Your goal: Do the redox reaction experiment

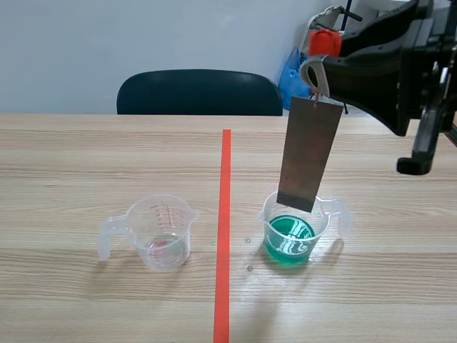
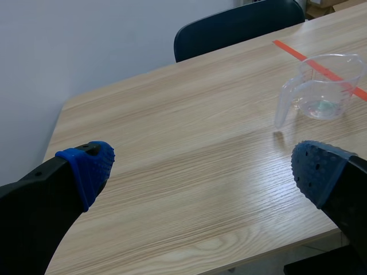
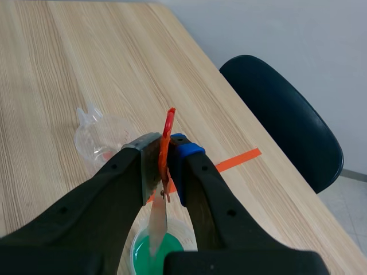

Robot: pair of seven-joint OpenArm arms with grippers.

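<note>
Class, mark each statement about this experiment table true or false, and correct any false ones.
1. The metal strip hangs from the right gripper above the cup of green liquid. True.
2. The left gripper has its fingers shut on the nearly empty cup. False: they are open, and that cup stands ahead, untouched.
3. Both cups stand on one side of the tape line. False: one stands on each side.
4. A dark chair stands beyond the table's far edge. True.
5. The cup of green liquid lies tipped over. False: it stands upright.
</note>
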